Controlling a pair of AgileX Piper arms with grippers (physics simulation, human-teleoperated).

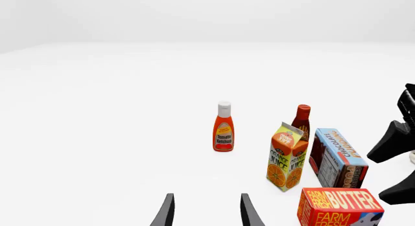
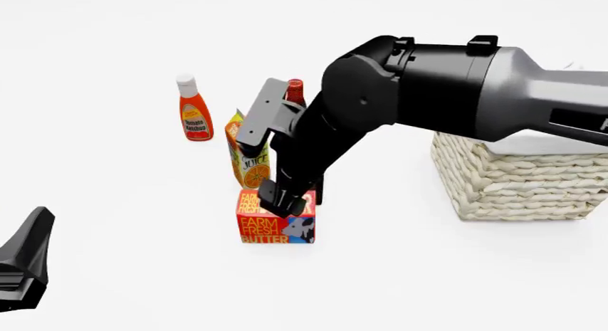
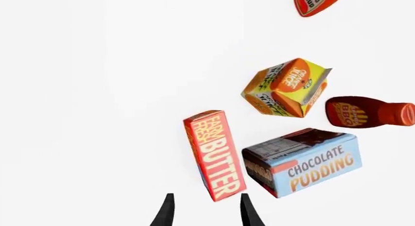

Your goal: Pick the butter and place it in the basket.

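The butter (image 2: 275, 226) is a red-orange box standing on the white table, just in front of the orange juice carton (image 2: 249, 160). My right gripper (image 2: 283, 199) hangs directly over it. In the right wrist view that gripper (image 3: 206, 199) is open, and the near end of the butter (image 3: 214, 153) reaches between the fingertips with a gap on one side. The cream wicker basket (image 2: 513, 181) stands to the right, partly hidden by the right arm. My left gripper (image 2: 38, 224) is low at the front left, open and holding nothing (image 1: 206, 199). The butter (image 1: 340, 206) also appears in the left wrist view.
A ketchup bottle (image 2: 195, 110) stands at the back left. Behind the butter a chocolate pudding box (image 3: 304, 160) and a dark red sauce bottle (image 3: 366, 112) crowd next to the orange juice carton (image 3: 285, 87). The right gripper's fingertips show at the right edge of the left wrist view.
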